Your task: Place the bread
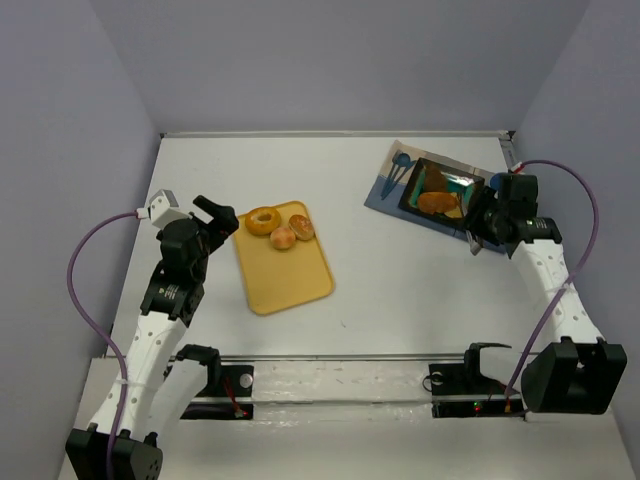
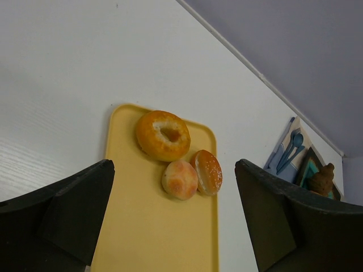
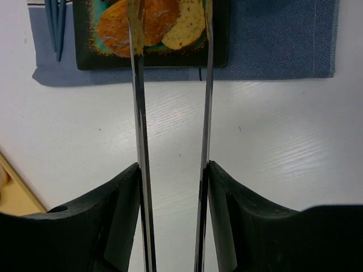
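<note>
A yellow tray (image 1: 285, 270) holds a bagel (image 1: 263, 219) and two buns (image 1: 283, 238). My left gripper (image 1: 222, 218) is open and empty, hovering at the tray's left far end; the left wrist view shows the bagel (image 2: 163, 135), a plain bun (image 2: 179, 179) and a seeded bun (image 2: 208, 171). My right gripper (image 1: 487, 222) is shut on metal tongs (image 3: 139, 113). The tong arms stay apart, and their tips reach over a brown bread (image 3: 119, 25) and a pale slice (image 3: 184, 25) on the black square plate (image 3: 221, 34). I cannot tell if the tips touch them.
The plate (image 1: 440, 187) lies on a blue napkin (image 1: 385, 185) at the back right, with blue cutlery (image 1: 400, 165) at its left. Purple walls close the table's left, back and right sides. A tray corner (image 3: 14, 195) shows in the right wrist view.
</note>
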{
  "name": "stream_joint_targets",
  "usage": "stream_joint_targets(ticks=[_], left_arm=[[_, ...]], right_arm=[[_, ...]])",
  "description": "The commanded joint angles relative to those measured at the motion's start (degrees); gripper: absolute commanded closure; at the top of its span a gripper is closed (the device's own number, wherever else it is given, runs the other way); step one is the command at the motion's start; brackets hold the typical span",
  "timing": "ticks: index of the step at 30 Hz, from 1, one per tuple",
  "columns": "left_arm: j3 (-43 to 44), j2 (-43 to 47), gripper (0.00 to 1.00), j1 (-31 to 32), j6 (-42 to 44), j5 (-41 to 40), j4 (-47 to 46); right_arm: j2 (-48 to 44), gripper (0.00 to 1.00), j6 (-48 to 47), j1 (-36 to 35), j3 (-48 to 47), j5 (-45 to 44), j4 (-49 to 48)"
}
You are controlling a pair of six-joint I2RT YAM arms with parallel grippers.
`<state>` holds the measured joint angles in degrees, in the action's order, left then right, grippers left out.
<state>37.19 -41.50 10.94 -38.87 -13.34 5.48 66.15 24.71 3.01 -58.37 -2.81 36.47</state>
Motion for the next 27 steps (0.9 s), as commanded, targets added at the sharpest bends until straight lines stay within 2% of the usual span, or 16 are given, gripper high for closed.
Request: stream_joint_targets(ticks=[1, 4, 5, 7, 8, 9, 10, 13, 14, 17, 22, 27], left_arm=[[0.6, 0.89, 0.01, 0.4, 0.64, -0.28, -1.7], [0.6, 0.8, 0.01, 0.4, 0.64, -0.28, -1.7], [0.69, 0.8, 0.01, 0.4, 0.64, -0.19, -1.78], [0.78, 0.45, 0.01, 0.4, 0.82, -0.02, -1.78], [0.78, 0.45, 0.01, 0.4, 0.82, 0.25, -1.78], [0.87, 0.45, 0.01, 0.4, 0.82, 0.42, -1.87], [0.69, 0.45, 0.01, 0.4, 0.82, 0.6, -1.87], [0.69, 0.63, 0.01, 0.4, 0.82, 0.95, -1.87], [0.6, 0.8, 0.01, 0.4, 0.82, 1.13, -1.96], [0.52, 0.98, 0.01, 0.4, 0.9, 1.21, -2.4], [-0.01, 0.89, 0.01, 0.4, 0.9, 1.57, -3.01], [0.25, 0.63, 0.01, 0.4, 1.17, 1.66, -3.19]], right_arm=[[-2.86, 0.51, -0.88, 0.33, -4.11, -2.3, 0.8], [-4.79, 0.52, -7.18, 0.33, -4.47, 10.41, -0.69], [-5.15, 0.52, -8.61, 0.33, -3.86, 19.94, -2.0], [-5.94, 0.53, -11.07, 0.33, -1.07, 29.31, -4.46], [-6.03, 0.53, -11.78, 0.33, -0.09, 36.66, -6.56], [-6.12, 0.53, -12.4, -0.62, 0.62, 38.39, -7.19], [-6.12, 0.53, -12.93, -3.07, 1.23, 38.32, -7.64], [-5.6, 0.53, -13.63, -8.61, 2.56, 29.64, -7.73], [-4.55, 0.53, -13.64, -12.63, 2.73, 25.79, -8.08], [-2.52, 0.53, -12.24, -19.15, 3.52, 21.37, -11.23], [3.52, 0.49, -9.69, -24.53, 8.17, 16.27, -19.41], [11.71, 0.47, -7.75, -30.67, 9.33, 6.52, -18.63]])
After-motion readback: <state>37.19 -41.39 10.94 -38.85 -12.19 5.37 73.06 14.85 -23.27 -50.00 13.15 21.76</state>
